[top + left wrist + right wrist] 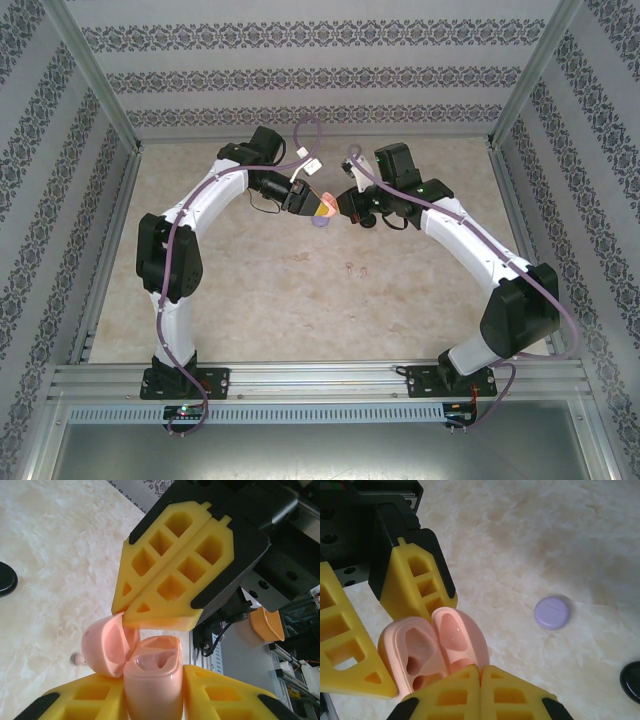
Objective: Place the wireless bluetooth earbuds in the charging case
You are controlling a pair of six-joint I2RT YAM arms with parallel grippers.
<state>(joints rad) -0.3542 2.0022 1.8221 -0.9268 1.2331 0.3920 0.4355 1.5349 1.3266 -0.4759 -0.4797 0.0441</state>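
Two pincers meet, we see: the left pincer (150, 687) clamped on an open pale pink glossy plastic charging case (415, 652), the right pincer (480, 672) pressed together at its lid, two tiny pale pink earbuds (77, 658) on the cream marbled table (50, 555) beside the left pincer.

The bench (300, 290) is pale beige with cloudy marks, like marble. On three sides of it stand walls (320, 80) covered in grey and white paper with stripes and flowers. Silver metal posts (100, 85) go up at the far corners. A silver rail (320, 378) runs along the near edge, with a grey ribbed strip (320, 412) just below it.
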